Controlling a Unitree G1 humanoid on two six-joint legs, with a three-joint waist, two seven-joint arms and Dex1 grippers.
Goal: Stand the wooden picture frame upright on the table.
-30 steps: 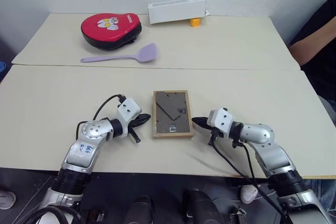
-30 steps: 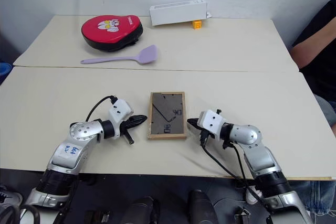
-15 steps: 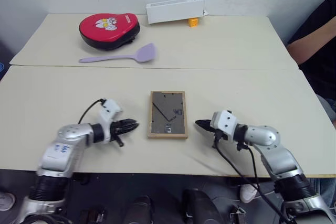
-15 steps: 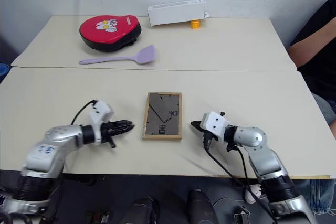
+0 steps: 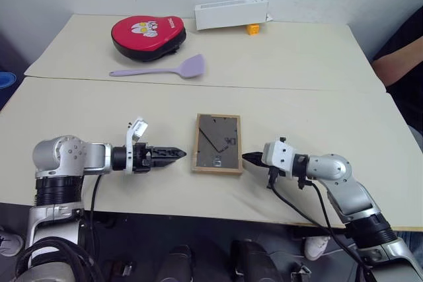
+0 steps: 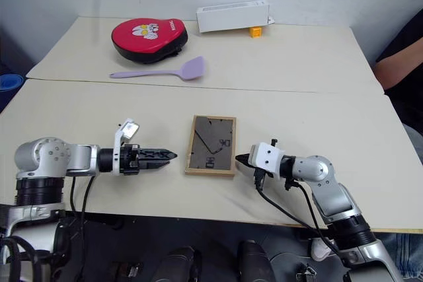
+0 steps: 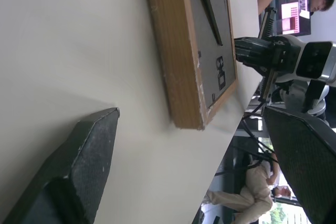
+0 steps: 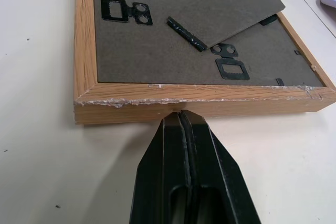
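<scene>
Eye views: wooden picture frame [image 5: 217, 144] seen lying flat, dark back up, on near section of pale table [image 5: 79, 120], between left gripper [image 5: 176, 154] and right gripper [image 5: 248, 158].

Left wrist view: two blunt black fingers [image 7: 73, 166] spread wide, nothing held; light-wood frame edge, chipped at corner, seen just beyond.

Right wrist view: smooth black fingers [image 8: 178, 169] pressed together, tips touching rough frame edge; triangular fold-out stand [image 8: 231, 11] seen on grey-brown back.
</scene>
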